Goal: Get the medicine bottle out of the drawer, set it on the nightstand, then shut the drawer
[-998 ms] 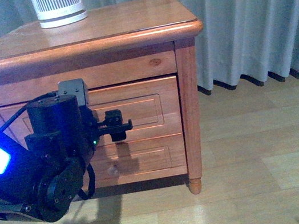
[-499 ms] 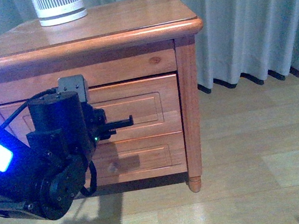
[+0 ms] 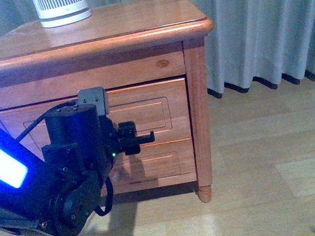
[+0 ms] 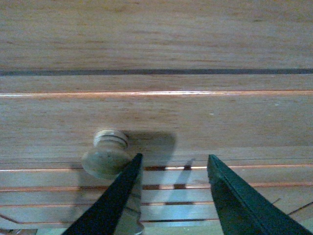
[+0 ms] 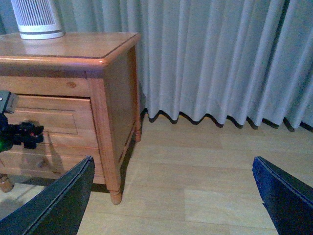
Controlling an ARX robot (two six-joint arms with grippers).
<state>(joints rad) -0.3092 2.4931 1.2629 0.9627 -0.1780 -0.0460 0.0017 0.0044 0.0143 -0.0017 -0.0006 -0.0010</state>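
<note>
Drawer [image 3: 155, 103] first: the left gripper [image 4: 174, 159] hangs spread and empty, the knob [image 4: 105, 159] just beside one finger, not between them. Shift sideways to centre it, close around its neck, then pull straight out. The front is shut; the bottle is unseen, presumably inside.

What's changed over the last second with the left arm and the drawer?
The left gripper shifted rightward and a little lower across the drawer front. Its jaws are open, with the knob beside one finger, not between them; nothing gripped. The drawer is still shut, and the white ribbed device on the nightstand has not moved.
</note>
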